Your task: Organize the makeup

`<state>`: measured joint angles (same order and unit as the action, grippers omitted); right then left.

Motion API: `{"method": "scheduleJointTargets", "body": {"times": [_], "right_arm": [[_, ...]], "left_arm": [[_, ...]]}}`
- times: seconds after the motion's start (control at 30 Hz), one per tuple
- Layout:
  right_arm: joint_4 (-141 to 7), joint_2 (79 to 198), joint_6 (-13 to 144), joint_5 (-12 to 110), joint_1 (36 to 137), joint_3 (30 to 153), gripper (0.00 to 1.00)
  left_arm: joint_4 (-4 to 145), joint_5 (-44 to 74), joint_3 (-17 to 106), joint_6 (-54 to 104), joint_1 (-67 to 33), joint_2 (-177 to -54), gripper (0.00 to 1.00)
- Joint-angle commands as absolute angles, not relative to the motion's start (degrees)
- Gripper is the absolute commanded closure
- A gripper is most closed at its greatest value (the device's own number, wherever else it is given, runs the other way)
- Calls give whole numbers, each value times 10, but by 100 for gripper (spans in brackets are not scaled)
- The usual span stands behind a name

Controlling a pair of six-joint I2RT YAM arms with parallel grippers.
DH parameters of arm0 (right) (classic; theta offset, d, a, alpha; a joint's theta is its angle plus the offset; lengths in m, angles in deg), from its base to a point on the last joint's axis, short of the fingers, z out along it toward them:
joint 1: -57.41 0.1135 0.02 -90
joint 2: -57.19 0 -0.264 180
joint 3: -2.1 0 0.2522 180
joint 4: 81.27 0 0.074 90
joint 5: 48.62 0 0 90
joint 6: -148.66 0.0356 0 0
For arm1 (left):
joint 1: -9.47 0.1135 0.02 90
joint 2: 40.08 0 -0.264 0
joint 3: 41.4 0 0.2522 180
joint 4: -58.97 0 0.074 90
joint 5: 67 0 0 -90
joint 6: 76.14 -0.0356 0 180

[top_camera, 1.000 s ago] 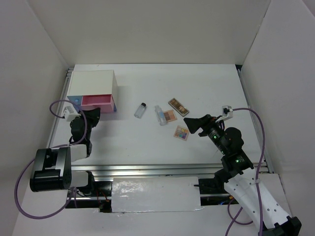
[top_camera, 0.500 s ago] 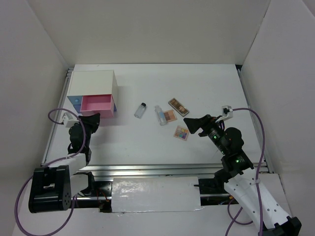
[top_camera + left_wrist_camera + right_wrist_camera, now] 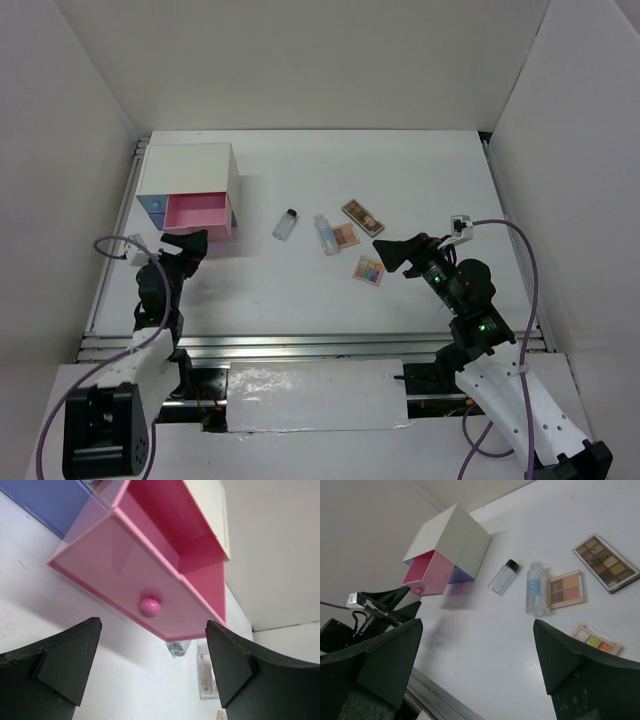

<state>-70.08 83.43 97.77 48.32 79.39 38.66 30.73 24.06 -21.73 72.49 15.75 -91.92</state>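
The makeup lies mid-table: a small clear dark-capped bottle (image 3: 287,224) (image 3: 503,577), a clear tube (image 3: 326,234) (image 3: 535,588), a pinkish-tan palette (image 3: 345,236) (image 3: 565,588), a brown palette (image 3: 363,216) (image 3: 605,562) and a multicoloured palette (image 3: 369,270) (image 3: 592,638). My left gripper (image 3: 186,242) (image 3: 150,672) is open just in front of the pulled-out pink drawer (image 3: 198,213) (image 3: 150,565), clear of its round knob (image 3: 149,606). My right gripper (image 3: 393,252) (image 3: 477,665) hangs open and empty, right of the multicoloured palette.
The white box (image 3: 185,168) (image 3: 450,540) stands at the back left, with a blue drawer (image 3: 151,206) (image 3: 45,500) beside the pink one. White walls close in the table on three sides. A metal rail (image 3: 300,345) runs along the near edge.
The pink drawer slid out toward the near edge. My left gripper then opened, let go of the knob and drew back a little. The right arm has not moved.
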Motion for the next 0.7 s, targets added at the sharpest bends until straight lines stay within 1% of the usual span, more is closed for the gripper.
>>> {"method": "scheduleJointTargets", "body": {"times": [0.0,0.03,0.07,0.1,0.13,0.17,0.2,0.23,0.27,0.3,0.33,0.37,0.4,0.43,0.47,0.5,0.67], "right_arm": [[-726,834,972,488,796,393,0],[-726,834,972,488,795,393,0],[-727,834,972,488,795,393,0],[-729,836,974,489,795,392,0],[-729,836,976,489,796,392,0],[-727,837,979,488,796,393,0],[-725,843,979,487,795,395,0],[-722,845,979,479,795,401,0],[-709,850,981,474,796,405,0],[-703,851,982,467,795,407,0],[-698,851,983,452,795,410,0],[-691,847,986,444,795,410,0],[-688,843,986,436,795,407,0],[-685,837,991,421,795,406,0],[-683,827,993,417,795,404,0],[-681,820,994,415,796,403,0],[-666,768,1019,339,795,384,0]], "left_arm": [[407,227,-195,695,145,-815,1],[487,242,-175,671,117,-793,1],[528,264,-161,659,100,-770,1],[569,312,-145,632,72,-741,1],[646,342,-105,622,17,-735,1],[677,374,-82,614,-17,-735,1],[710,441,-34,610,-51,-755,1],[741,476,-10,611,-127,-771,0],[794,511,14,612,-168,-793,0],[815,585,63,625,-207,-842,1],[836,620,85,634,-285,-872,1],[868,653,111,642,-324,-935,1],[883,708,159,659,-385,-969,1],[897,720,182,669,-405,-1002,1],[917,726,206,675,-418,-1064,0],[923,726,244,685,-435,-1091,1],[886,679,308,669,-459,-1211,1]]}}
